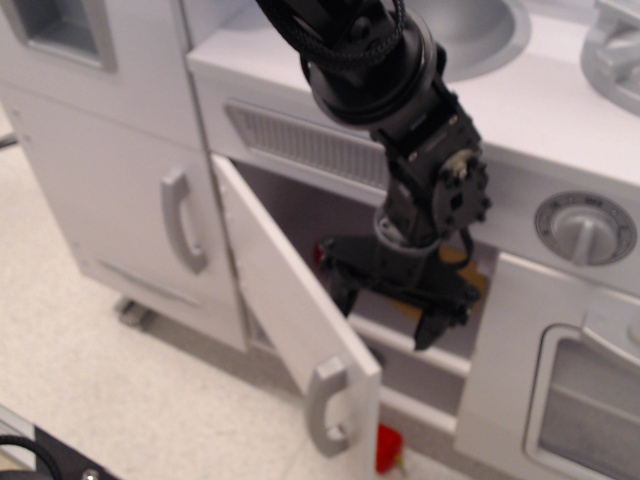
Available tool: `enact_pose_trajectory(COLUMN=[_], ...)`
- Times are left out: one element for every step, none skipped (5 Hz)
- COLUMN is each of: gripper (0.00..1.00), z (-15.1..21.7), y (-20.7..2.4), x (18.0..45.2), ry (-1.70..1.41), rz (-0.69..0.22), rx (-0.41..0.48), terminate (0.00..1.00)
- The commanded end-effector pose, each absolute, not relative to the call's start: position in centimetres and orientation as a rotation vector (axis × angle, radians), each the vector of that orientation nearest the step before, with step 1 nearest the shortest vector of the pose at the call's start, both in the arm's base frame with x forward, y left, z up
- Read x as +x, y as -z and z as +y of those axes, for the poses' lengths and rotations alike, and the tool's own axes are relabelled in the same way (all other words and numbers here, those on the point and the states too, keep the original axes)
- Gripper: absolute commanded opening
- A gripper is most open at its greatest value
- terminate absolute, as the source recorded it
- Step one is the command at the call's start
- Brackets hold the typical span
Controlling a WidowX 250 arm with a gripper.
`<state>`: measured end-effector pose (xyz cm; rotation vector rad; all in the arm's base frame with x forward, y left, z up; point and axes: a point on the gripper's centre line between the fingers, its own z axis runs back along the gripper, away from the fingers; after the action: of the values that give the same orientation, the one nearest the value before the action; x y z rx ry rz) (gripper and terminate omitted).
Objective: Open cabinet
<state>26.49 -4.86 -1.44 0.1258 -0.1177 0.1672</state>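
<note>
The white cabinet (300, 215) under the sink stands with its near-square door (290, 305) swung out toward me, hinged on the left. The curved silver handle (322, 408) is at the door's free edge, low in the view. My black gripper (388, 305) hangs in the cabinet opening just right of the door, fingers spread apart and holding nothing. One finger (437, 322) points down over the inner shelf (415, 340). The arm hides most of the inside; a bit of a yellow plate (470, 272) and a red object (320, 253) show behind it.
A taller narrow white door with a grey handle (178, 222) is to the left. A vent grille (300, 140) and sink (480, 25) are above. A dial (583, 228) and windowed oven door (575, 400) are at right. A red item (388, 448) lies on the floor below.
</note>
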Motion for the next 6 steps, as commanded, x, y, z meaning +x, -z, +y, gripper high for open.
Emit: enact_pose_trajectory(gripper=[1.00, 1.00, 1.00, 1.00, 1.00, 1.00], z=[-0.5, 2.7, 4.9, 6.2, 7.2, 7.5], y=[1.1, 1.5, 2.0, 2.5, 2.5, 2.4], x=[24.0, 22.9, 22.8, 23.0, 23.2, 23.3], ry=[-0.188, -0.184, -0.184, -0.198, -0.205, -0.208], rz=[-0.115, -0.106, -0.117, -0.127, -0.131, -0.130], rx=[0.169, 0.181, 0.190, 0.200, 0.200, 0.197], terminate=[0.00, 0.00, 0.00, 0.00, 0.00, 0.00])
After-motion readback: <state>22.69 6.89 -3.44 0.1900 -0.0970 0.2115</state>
